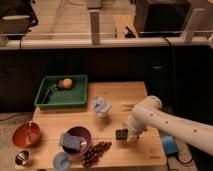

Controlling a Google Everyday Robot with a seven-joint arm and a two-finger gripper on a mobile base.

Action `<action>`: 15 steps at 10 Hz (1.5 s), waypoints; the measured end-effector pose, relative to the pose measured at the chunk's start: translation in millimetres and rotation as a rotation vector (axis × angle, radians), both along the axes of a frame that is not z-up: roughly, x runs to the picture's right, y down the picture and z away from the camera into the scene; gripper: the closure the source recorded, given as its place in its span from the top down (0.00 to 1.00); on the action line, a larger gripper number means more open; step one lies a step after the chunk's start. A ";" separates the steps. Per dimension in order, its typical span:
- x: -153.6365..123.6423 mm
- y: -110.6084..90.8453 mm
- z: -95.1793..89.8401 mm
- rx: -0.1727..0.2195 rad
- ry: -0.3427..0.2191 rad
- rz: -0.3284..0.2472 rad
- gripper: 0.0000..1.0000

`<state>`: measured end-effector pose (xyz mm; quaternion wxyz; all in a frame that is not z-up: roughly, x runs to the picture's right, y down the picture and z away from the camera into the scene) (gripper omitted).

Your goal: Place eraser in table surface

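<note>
The eraser [121,134] is a small black block at the tip of my gripper [129,135], low over the front middle of the table surface [120,92], a light-brown wooden board. I cannot tell whether the eraser touches the wood. My white arm comes in from the right and bends down to the gripper, which is right against the eraser's right side.
A green tray [75,100] at the back left holds an orange ball [65,83]. A clear crumpled packet [101,106] lies mid-table. A purple bowl [82,135] holds a blue-grey sponge [70,142], with dark grapes [96,151], a blue cup [61,160], an orange bowl [26,134] and a metal cup [22,157] nearby.
</note>
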<state>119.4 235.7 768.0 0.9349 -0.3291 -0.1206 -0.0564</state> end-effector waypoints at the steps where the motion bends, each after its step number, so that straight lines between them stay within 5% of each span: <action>1: 2.2 4.8 7.7 -0.038 -0.004 -0.016 0.00; 3: 2.6 13.7 20.7 -0.094 -0.003 -0.024 0.09; 5: 1.0 19.4 27.4 -0.131 -0.022 -0.019 0.31; 10: -1.0 24.9 30.2 -0.167 -0.050 0.004 0.77; 15: 0.7 23.1 31.8 -0.154 -0.029 0.011 0.80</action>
